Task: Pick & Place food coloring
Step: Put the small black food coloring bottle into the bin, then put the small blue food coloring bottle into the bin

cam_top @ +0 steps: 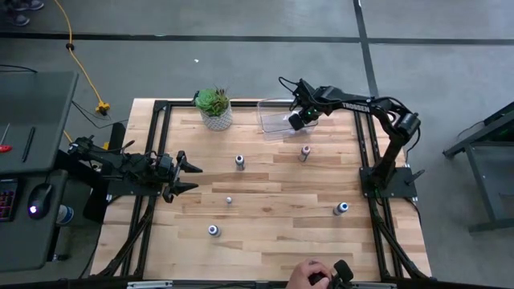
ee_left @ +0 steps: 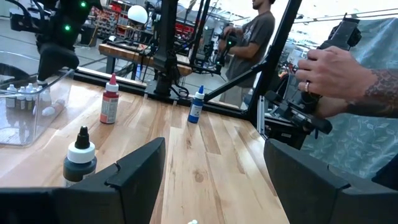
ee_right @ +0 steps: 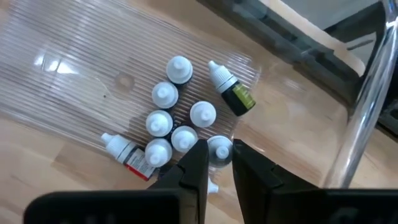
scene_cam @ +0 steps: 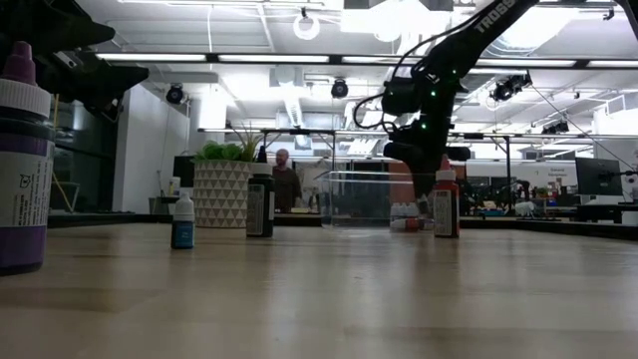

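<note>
Right now, here's how it stands.
Right gripper: the right gripper (ee_right: 217, 163) hangs over the clear plastic bin (cam_top: 273, 120) at the table's far edge, dark fingers (ee_right: 194, 168) narrowly apart around the white cap of one small bottle (ee_right: 219, 149); whether they press it, I cannot tell.
Bin contents: white-capped bottles (ee_right: 163, 94) clustered upright on ribbed plastic; two lie tipped, one olive (ee_right: 237, 97), one red-labelled (ee_right: 132, 157).
Writing: "TROSSEN" in white along the right arm (cam_top: 357, 105).
On the table: loose food coloring bottles on pale wood planks (cam_top: 265, 225), a red one (cam_top: 305, 152), blue-topped ones (cam_top: 341, 209), a black one (cam_top: 239, 162).
Left gripper: the left gripper (cam_top: 186, 177) waits at the left edge, fingers wide apart.
Plant: a green plant in a white patterned pot (cam_top: 215, 109) beside the bin.
</note>
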Motion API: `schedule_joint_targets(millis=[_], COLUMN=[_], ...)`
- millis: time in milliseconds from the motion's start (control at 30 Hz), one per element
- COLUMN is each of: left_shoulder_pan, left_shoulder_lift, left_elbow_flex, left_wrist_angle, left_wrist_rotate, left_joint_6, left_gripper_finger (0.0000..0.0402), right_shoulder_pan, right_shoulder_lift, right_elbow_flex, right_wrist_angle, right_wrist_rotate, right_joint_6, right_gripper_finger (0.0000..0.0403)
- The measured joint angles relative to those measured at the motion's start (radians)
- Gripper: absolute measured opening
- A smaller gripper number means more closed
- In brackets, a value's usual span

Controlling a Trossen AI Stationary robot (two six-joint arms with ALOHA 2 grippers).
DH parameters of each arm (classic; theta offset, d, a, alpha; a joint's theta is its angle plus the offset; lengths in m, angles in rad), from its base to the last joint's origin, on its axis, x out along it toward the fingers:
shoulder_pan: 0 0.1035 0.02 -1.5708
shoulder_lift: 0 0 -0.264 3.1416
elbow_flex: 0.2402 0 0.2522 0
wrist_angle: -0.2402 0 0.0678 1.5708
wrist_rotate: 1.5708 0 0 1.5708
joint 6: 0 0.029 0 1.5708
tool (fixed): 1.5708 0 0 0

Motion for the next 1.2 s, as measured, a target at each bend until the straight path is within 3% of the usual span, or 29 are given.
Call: schedule_joint_targets(millis=[900, 1200], left_shoulder_pan=[0.0, 0.0], left_shoulder_lift=[0.0, 0.0], left_elbow_flex=[0.0, 0.0], left_wrist_angle=[0.0, 0.0], left_wrist_rotate=[0.0, 0.0], left_joint_6=[0.0, 0.0], left_gripper_finger=[0.0271, 0.0271], right_shoulder_pan=[0.0, 0.0], right_shoulder_lift=[0.0, 0.0], right_elbow_flex=[0.0, 0.0], right_wrist_angle=[0.003, 0.004], right_wrist_rotate=[-0.003, -0.004], right_joint_6=[0.042, 0.042], right_gripper_finger=[0.0069, 0.0134])
